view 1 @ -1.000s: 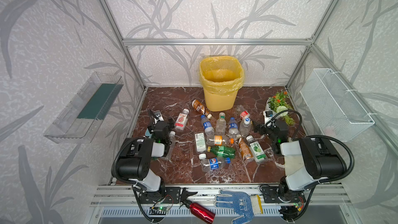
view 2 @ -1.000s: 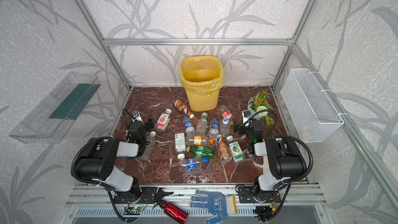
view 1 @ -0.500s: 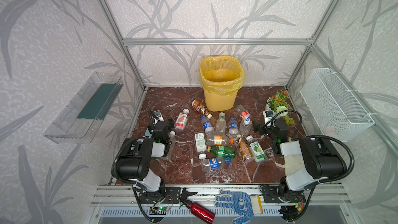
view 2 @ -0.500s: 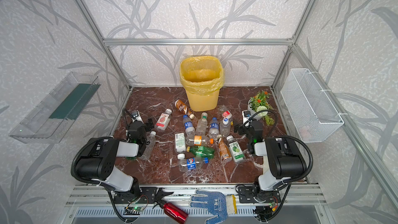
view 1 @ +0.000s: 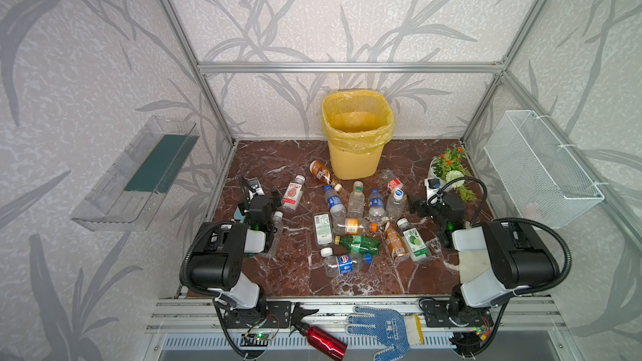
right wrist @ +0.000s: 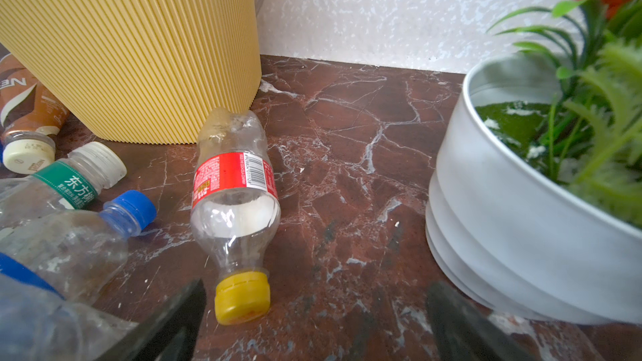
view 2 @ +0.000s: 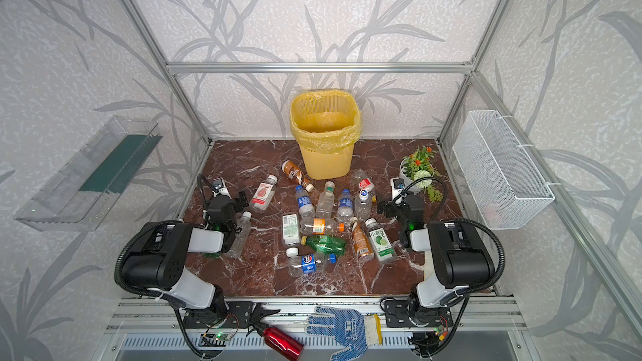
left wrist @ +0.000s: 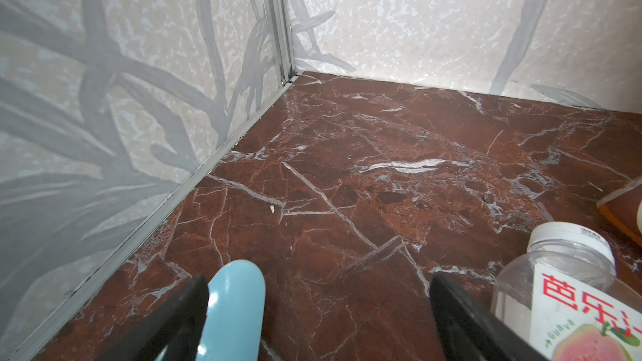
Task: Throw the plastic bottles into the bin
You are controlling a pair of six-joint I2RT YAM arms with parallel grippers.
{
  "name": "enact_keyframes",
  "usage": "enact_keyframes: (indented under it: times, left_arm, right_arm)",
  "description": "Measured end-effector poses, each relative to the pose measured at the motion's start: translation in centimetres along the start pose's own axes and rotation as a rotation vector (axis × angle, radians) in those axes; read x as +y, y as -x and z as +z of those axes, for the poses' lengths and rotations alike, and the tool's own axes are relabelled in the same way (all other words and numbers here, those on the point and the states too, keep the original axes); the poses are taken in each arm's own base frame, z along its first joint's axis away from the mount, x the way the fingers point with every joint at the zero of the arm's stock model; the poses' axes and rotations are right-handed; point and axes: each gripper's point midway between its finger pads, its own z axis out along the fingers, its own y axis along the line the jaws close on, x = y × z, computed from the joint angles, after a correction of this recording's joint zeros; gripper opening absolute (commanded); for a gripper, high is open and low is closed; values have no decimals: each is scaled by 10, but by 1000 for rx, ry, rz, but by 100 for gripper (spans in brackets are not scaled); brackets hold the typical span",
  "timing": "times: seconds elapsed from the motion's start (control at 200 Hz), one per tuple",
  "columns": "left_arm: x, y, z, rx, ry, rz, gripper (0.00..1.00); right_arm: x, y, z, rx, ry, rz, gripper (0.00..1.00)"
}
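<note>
Several plastic bottles (view 1: 351, 223) (view 2: 318, 225) lie scattered on the brown marble floor in both top views. The yellow bin (view 1: 356, 133) (view 2: 324, 133) stands behind them at the back wall. My left gripper (view 1: 258, 192) (left wrist: 318, 293) is open near the left wall, with a guava-labelled bottle (left wrist: 562, 293) just outside one finger. A light blue object (left wrist: 236, 307) lies on the floor beside the other finger. My right gripper (view 1: 421, 202) (right wrist: 316, 307) is open and low. A red-labelled bottle (right wrist: 236, 199) lies in front of it, its yellow cap close to one finger. The bin's ribbed wall (right wrist: 139, 46) rises behind.
A white pot with a fake plant (view 1: 448, 168) (right wrist: 521, 220) stands close by the right gripper. A wire basket (view 1: 542, 171) hangs on the right wall and a clear tray (view 1: 139, 175) on the left. A red metal bottle (view 1: 323, 340) and a blue glove (view 1: 385, 328) lie on the front rail.
</note>
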Motion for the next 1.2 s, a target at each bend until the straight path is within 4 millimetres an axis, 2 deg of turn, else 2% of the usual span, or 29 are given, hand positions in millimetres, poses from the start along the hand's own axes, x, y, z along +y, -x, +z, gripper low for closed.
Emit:
enact_keyframes:
  times: [0.13, 0.29, 0.355, 0.425, 0.46, 0.52, 0.56, 0.615, 0.685, 0.84, 0.925, 1.2]
  left_arm:
    - [0, 0, 0, 0, 0, 0, 99]
    - [2, -2, -3, 26, 3, 13, 99]
    - [3, 4, -7, 41, 8, 21, 99]
    - [5, 27, -10, 49, 29, 7, 99]
    - [5, 44, -11, 39, 33, -7, 99]
    - [4, 74, -16, 9, 30, -40, 99]
    - [5, 92, -21, -14, 25, -59, 99]
    - [6, 105, -27, -32, 22, -86, 99]
    - [9, 102, -33, -16, 24, -108, 99]
    - [13, 71, -35, 90, 44, -129, 99]
    - [16, 62, -36, 124, 60, -134, 99]
    - [19, 52, -38, 159, 77, -146, 99]
  right_arm:
    - [0, 0, 0, 0, -1, 0, 98]
    - [-11, -1, -6, 40, -66, 30, 95]
    - [-16, 11, -12, 63, -98, 67, 92]
    - [-18, 45, -21, 38, -107, 95, 91]
    - [-18, 64, -28, 9, -108, 114, 91]
    - [-16, 86, -41, -29, -106, 145, 90]
    - [-14, 92, -50, -38, -98, 175, 89]
    - [-8, 93, -59, -30, -78, 215, 89]
    - [2, 88, -66, -1, -45, 257, 89]
    - [47, 67, -74, 92, 73, 272, 89]
    - [69, 60, -80, 121, 129, 261, 88]
    - [94, 36, -92, 176, 181, 229, 86]
